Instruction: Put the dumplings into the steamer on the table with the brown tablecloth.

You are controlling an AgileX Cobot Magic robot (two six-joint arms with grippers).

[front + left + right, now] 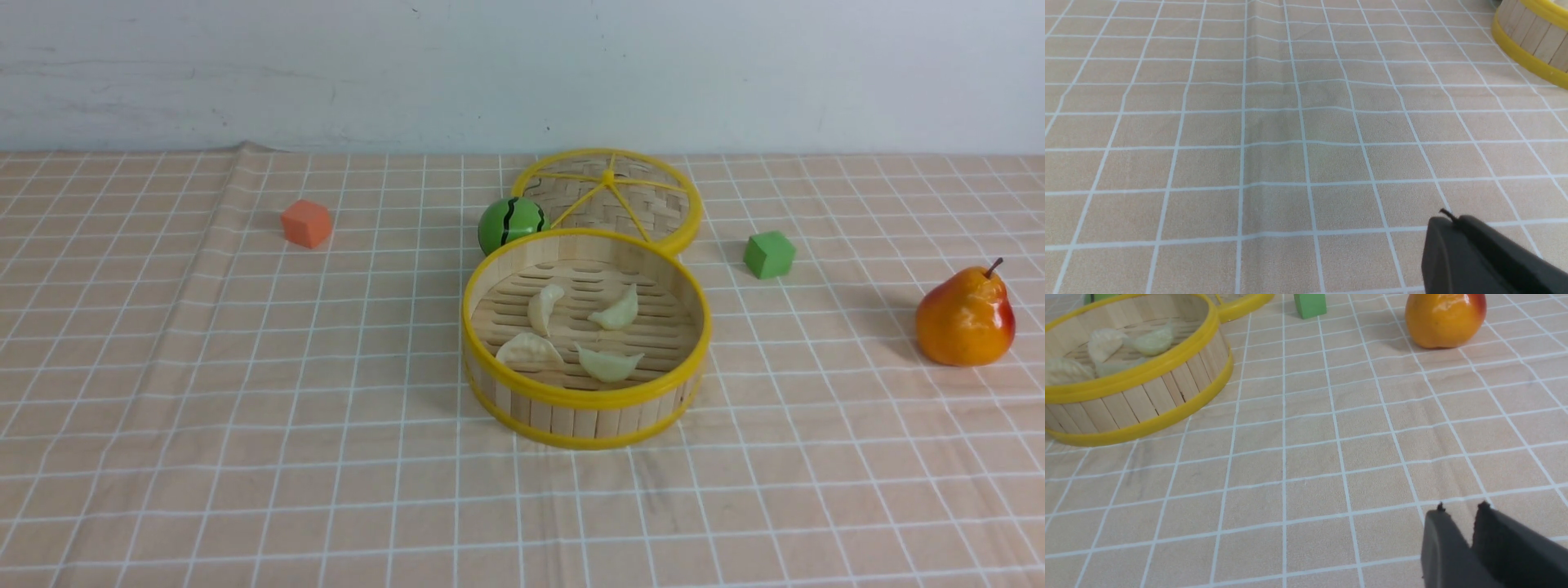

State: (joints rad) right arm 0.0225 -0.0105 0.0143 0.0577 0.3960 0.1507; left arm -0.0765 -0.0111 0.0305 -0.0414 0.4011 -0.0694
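Note:
The steamer (584,400) stands mid-table on the brown grid tablecloth (245,408). Several pale dumplings (616,311) lie on its slatted floor. Neither arm shows in the front view. In the left wrist view my left gripper (1453,218) is shut with nothing in it, low over bare cloth, and the steamer (1531,36) is at the far corner. In the right wrist view my right gripper (1461,512) stands slightly open and empty over the cloth, well apart from the steamer (1151,392) and the dumplings (1151,341) inside it.
The woven lid (645,204) lies flat behind the steamer, with a green striped ball (510,222) beside it. An orange cube (307,223) sits far left, a green cube (769,254) to the right, and a pear (965,317) at the far right.

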